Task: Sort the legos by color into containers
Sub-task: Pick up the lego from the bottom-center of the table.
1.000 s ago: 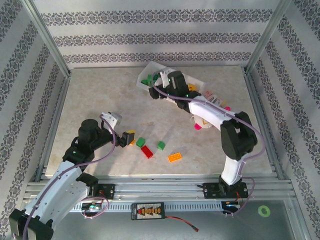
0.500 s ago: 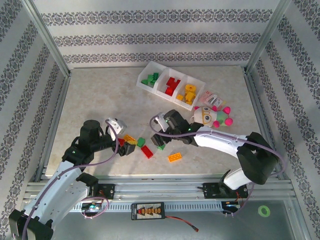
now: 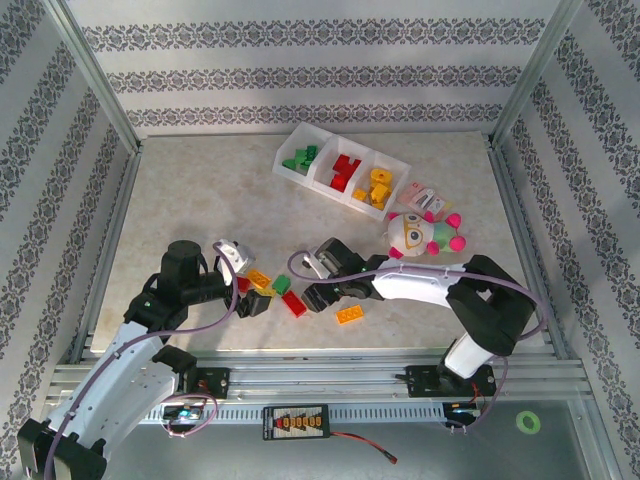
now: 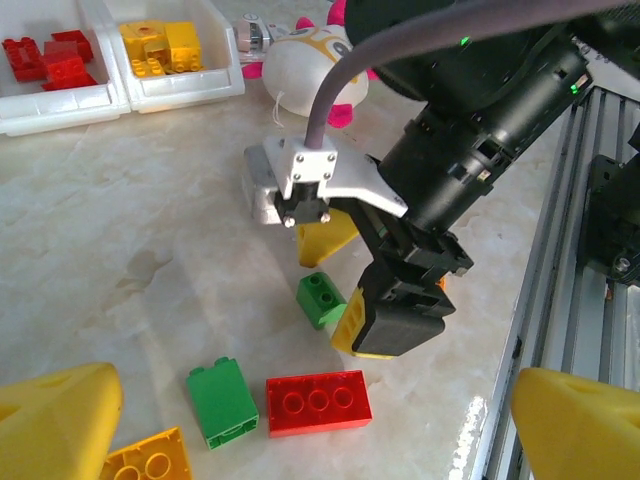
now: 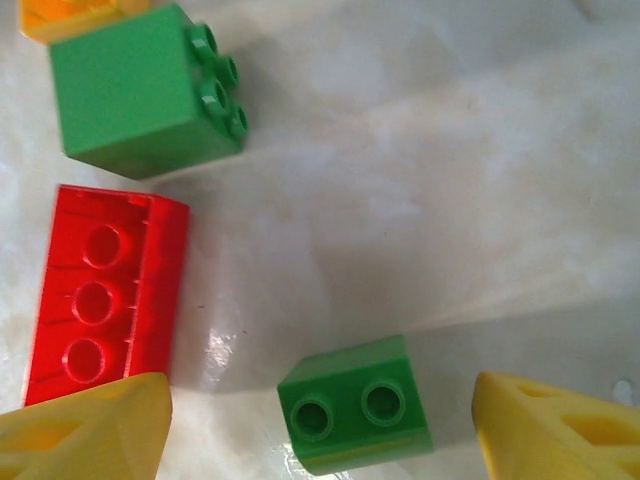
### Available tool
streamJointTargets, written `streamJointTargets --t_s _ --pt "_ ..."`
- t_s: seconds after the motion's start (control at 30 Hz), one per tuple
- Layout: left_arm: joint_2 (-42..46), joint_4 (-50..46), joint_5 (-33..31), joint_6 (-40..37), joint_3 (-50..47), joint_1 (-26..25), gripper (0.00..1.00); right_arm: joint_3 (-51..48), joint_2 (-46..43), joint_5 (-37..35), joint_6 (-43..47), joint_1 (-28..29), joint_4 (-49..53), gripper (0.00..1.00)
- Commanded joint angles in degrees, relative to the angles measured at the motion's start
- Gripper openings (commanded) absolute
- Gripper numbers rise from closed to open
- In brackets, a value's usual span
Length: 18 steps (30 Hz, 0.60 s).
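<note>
Top external shows the tray (image 3: 333,193) mostly filled by color, several legos (image 3: 294,304) loose in front of it, right gripper (image 3: 318,296) spread around 1 green brick (image 4: 322,300).

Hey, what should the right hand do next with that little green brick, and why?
Probably close the right hand on the small green brick. In the right wrist view its fingers stand open on either side of that brick, and the brick lies apart from the red brick, so a squeeze should catch it alone.
</note>
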State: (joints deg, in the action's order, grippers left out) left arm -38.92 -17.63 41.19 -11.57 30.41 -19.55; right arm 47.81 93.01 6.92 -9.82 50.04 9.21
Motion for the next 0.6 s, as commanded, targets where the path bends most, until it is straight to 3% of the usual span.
streamJointTargets --t_s 0.0,0.33,0.57 --pt "0.95 -0.7 2.13 0.16 1.44 -0.73 0.99 -0.78 1.46 -0.94 -1.22 0.41 -1.04 0.73" --pt "0.95 -0.59 2.96 -0.12 1.2 -0.77 0.99 -0.97 0.76 -4.91 -3.7 0.23 -0.54 0.4" --pt "0.95 0.51 2.39 0.36 0.89 -0.78 0.99 0.77 -2.6 -5.26 -4.85 -1.66 -0.58 0.36"
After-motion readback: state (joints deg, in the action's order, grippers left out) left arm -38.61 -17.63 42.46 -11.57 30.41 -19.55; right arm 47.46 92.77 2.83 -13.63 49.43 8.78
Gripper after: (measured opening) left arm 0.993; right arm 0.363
